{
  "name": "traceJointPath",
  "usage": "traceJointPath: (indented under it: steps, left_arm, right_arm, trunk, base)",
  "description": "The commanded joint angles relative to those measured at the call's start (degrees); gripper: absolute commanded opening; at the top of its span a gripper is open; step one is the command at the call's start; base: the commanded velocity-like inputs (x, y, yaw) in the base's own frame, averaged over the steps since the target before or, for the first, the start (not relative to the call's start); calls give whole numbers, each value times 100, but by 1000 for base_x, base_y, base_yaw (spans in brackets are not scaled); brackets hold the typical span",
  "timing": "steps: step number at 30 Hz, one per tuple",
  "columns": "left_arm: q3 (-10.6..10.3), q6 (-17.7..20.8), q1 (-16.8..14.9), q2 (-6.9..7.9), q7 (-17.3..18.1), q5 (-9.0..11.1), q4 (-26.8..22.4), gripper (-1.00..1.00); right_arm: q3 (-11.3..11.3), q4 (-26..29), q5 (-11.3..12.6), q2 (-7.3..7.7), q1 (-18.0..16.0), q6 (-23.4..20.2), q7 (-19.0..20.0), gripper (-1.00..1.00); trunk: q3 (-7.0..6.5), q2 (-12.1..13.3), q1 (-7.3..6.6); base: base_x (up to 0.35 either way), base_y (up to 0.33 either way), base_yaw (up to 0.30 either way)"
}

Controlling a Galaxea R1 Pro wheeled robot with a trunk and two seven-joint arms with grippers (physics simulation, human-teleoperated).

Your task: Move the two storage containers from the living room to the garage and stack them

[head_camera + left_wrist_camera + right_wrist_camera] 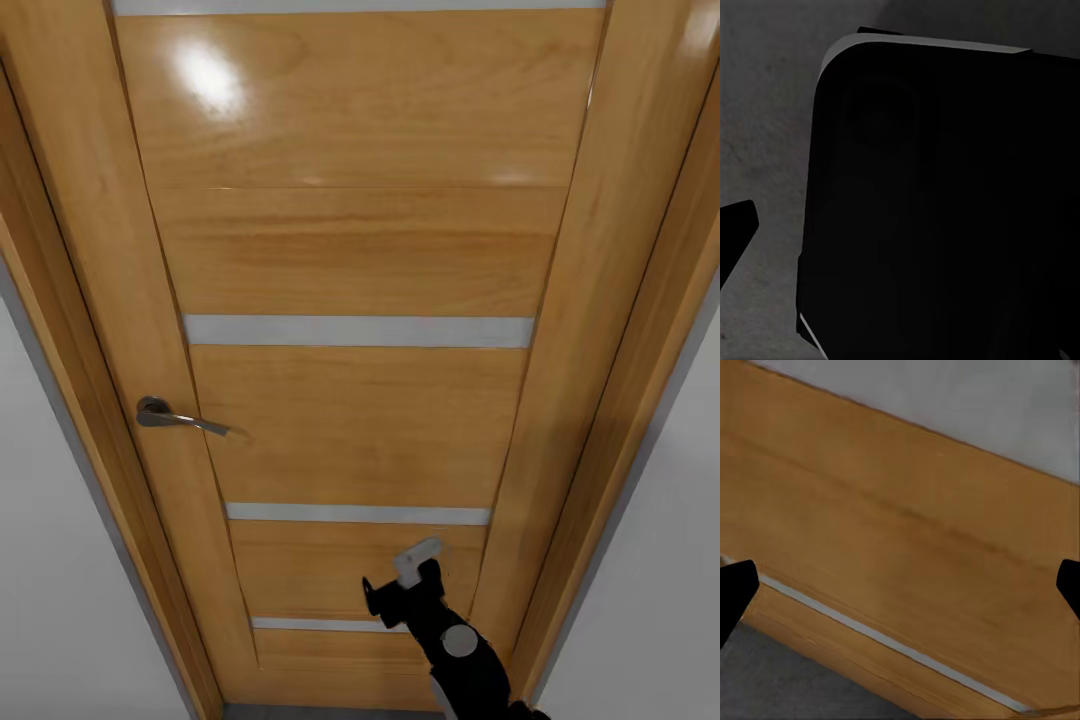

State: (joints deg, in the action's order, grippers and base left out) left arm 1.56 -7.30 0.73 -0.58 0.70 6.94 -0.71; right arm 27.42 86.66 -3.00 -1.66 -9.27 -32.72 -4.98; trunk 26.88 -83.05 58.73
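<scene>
Door [350, 400] stands shut just ahead of the wide-spread, empty right gripper [405, 580], its handle [180, 418] up and leftward.

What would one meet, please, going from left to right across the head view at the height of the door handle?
White wall → door frame's left post → metal handle → wooden door panel → door frame's right post → white wall.
</scene>
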Motion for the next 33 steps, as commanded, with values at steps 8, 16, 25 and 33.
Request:
traceJointPath:
  steps: [8,16,25,33]
  left_arm:
    - [11,-8,3,-4,7,37,-8,100]
    - [11,-8,5,-4,6,36,-8,100]
    - [11,-8,6,-4,6,42,-8,100]
    - [11,-8,6,-4,3,39,-8,100]
  right_arm:
    - [31,91,-1214,-834,-126,-58,26,100]
    - [86,45,-1276,-834,-623,-67,41,100]
    - [93,-643,-1251,-834,-1249,-4,-14,100]
    - [97,-1209,-1254,-834,-1637,22,-60,100]
  trunk:
    - [5,-3,0]
    - [5,-3,0]
    - [5,-3,0]
    - [5,-3,0]
  base:
    - [0,0,0]
    - [0,0,0]
    - [0,0,0]
    - [0,0,0]
